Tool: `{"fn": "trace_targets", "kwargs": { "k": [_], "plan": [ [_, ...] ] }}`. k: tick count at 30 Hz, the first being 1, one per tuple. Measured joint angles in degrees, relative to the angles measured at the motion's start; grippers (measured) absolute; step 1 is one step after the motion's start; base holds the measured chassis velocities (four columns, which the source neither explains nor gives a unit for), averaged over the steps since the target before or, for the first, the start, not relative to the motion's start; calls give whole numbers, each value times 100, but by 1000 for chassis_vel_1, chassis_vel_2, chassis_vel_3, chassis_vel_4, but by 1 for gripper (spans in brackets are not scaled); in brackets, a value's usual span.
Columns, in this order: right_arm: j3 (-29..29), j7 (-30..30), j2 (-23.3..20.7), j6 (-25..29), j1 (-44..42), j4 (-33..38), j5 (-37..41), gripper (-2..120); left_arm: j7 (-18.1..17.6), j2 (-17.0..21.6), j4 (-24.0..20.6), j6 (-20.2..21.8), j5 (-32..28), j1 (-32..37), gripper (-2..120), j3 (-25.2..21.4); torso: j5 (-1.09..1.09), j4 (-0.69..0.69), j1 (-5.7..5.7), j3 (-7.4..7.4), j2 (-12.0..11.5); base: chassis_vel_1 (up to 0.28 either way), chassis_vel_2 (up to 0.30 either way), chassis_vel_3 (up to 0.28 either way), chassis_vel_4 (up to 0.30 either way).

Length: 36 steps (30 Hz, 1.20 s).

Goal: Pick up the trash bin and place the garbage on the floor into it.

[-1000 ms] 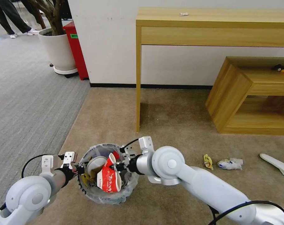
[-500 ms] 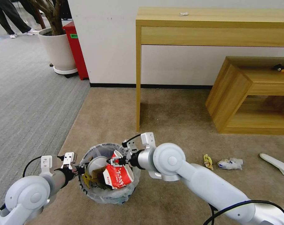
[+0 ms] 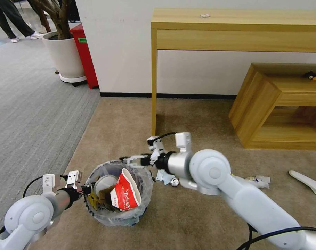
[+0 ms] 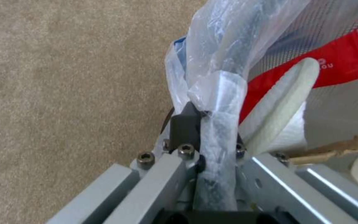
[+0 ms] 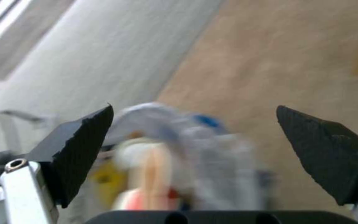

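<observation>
Head view: I keep the left gripper (image 3: 82,189) pinched on the trash bin (image 3: 119,192) rim, on the floor (image 3: 199,139). Right gripper (image 3: 130,160), spread, hovers over the bin. I judge it light, its liner slippery.

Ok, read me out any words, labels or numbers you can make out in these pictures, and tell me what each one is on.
"no": two white letters, cut off at the edge, on a red wrapper inside the trash bin.
Red paper cup in the bin: white lettering, too small to read.
Red cabinet beside the planter: green label, too small to read.
Small can on the floor: no readable print.
</observation>
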Motion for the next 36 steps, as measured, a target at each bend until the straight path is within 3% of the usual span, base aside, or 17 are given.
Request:
{"fn": "trace_targets", "kwargs": {
  "k": [4, 9, 14, 17, 23, 29, 33, 36],
  "plan": [
    [344, -774, -342, -3, -393, -424, -1112, 100, 1, -37, -24, 0, 2, 47, 0, -60, 0, 0, 0, 0, 0, 0, 0, 0, 0],
    [488, -1744, -522, 369, -1037, -1411, -2772, 100, -24, -159, -48, 0, 6, 88, 0, -85, 1, -1, 0, 0, 0, 0, 0, 0, 0],
    [501, -2007, -456, 500, -1343, -1875, -3244, 100, -59, -211, -69, 0, 8, 136, 0, -117, 1, 0, 0, 0, 0, 0, 0, 0, 0],
    [478, -2334, -349, 745, -1554, -2430, -3958, 100, -90, -235, -109, 0, 4, 212, 0, -196, 0, 0, 0, 0, 0, 0, 0, 0, 0],
    [432, -2319, -54, 817, -1540, -3288, -4197, 100, -168, -297, -193, 0, -43, 254, 0, -228, -1, 0, 0, 0, 1, 0, 0, 0, 0],
    [450, -1691, 382, 672, -1394, -3859, -3733, 100, -217, -326, -240, 0, -56, 264, 0, -191, 0, 1, 0, 0, 1, 0, 0, 0, 0],
    [439, -1723, 444, 652, -1350, -3935, -3736, 100, -238, -329, -248, 0, -56, 260, 0, -164, -1, 1, 0, 0, 1, 0, 0, 0, 0],
    [349, -2049, 561, 709, -1245, -4193, -4205, 100, -260, -338, -257, 0, -57, 257, 0, -137, -1, 0, 0, 0, 1, 0, 0, 0, 0]
  ]
}}
